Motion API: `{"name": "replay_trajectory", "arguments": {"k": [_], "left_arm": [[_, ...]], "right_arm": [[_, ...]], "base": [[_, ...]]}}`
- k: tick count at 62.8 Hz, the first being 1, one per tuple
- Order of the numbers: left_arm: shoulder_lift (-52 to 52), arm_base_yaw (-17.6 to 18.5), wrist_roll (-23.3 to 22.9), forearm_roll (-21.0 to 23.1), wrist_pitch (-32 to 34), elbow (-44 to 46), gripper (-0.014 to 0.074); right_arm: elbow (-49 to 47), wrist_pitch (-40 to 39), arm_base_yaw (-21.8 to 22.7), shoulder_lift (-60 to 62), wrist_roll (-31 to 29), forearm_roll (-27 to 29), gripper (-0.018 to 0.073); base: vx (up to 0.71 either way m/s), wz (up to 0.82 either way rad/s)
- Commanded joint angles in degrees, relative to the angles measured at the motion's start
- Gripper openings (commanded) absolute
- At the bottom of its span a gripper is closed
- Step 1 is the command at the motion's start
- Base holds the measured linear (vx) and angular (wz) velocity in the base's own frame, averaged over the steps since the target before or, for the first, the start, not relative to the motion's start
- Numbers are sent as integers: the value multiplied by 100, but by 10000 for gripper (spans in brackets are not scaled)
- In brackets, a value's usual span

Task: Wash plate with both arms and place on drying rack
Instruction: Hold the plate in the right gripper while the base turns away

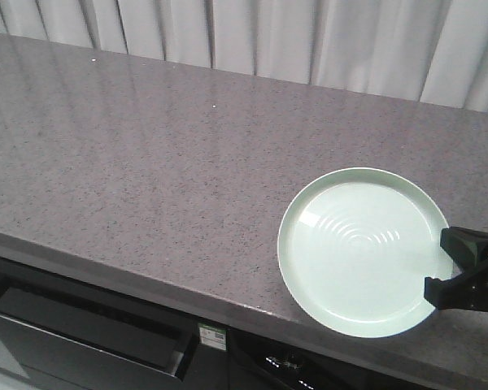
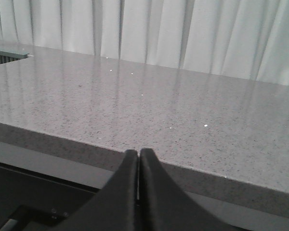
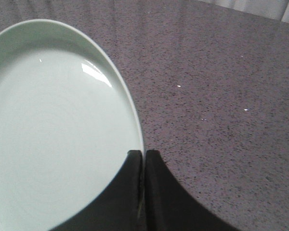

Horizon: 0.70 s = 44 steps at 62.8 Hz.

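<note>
The pale mint-green plate (image 1: 358, 252) is held up above the grey speckled counter, near its front edge at the right. My right gripper (image 1: 439, 264) reaches in from the right at the plate's right rim. In the right wrist view the plate (image 3: 53, 130) fills the left side. The right gripper (image 3: 143, 153) has its jaws closed on the rim, one finger inside the plate and one outside it. My left gripper (image 2: 137, 152) is shut and empty, low in front of the counter's front edge, and does not show in the front view. The edge of the drying rack is in view at the far left.
The counter (image 1: 146, 162) runs left to right with white curtains (image 1: 309, 32) behind it. The drying rack's edge shows at the counter's far left end. Dark cabinet fronts with a handle (image 1: 89, 333) lie below the front edge.
</note>
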State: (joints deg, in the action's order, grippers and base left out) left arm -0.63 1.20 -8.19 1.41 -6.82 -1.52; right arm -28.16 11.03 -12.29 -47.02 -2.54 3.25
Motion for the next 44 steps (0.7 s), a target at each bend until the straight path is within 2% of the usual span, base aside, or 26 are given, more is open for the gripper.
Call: {"name": "replay_trajectory", "arguments": {"k": [1, 44], "left_arm": [[-94, 7, -49, 45, 398, -86, -6], [-94, 7, -49, 45, 398, -86, -6]], "right_arm": [[-168, -422, 19, 62, -38, -18, -8], [-168, -397, 19, 62, -38, -18, -8]], "base": [[-6, 28], [-7, 27]]}}
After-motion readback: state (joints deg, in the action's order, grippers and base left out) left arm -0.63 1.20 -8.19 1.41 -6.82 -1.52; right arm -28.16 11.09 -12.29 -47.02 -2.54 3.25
